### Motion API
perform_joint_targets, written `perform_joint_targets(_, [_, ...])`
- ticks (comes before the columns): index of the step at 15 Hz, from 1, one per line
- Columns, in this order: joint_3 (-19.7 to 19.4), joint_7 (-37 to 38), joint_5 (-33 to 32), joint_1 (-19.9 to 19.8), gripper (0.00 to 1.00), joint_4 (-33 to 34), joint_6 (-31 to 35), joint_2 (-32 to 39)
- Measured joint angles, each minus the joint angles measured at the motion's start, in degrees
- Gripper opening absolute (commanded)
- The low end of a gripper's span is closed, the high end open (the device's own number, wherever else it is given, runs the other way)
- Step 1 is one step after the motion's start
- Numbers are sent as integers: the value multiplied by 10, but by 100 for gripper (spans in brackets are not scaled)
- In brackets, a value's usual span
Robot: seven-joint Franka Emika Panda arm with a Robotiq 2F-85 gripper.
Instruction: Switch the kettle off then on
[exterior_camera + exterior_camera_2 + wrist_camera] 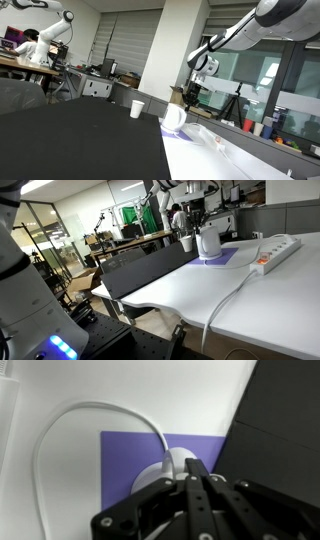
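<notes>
The white kettle (174, 118) stands on a purple mat (190, 136) at the edge of a white table; it also shows in an exterior view (208, 242). My gripper (192, 95) hangs just above the kettle in both exterior views (197, 218). In the wrist view the black fingers (196, 468) are pressed together, pointing down at the kettle's white top (168, 462), which they partly cover. Whether the fingertips touch the kettle cannot be told. The kettle's switch is hidden.
A small white cup (137, 108) stands on the black table (70, 135) beside the kettle. A white cable (60, 420) runs from the kettle to a power strip (275, 252) on the white table (200, 290). Desks, chairs and another robot arm stand behind.
</notes>
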Motion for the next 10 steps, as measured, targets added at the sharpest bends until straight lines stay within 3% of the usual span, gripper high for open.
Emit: perform_joint_targets(10, [2, -3, 0, -4, 0, 1, 3, 6])
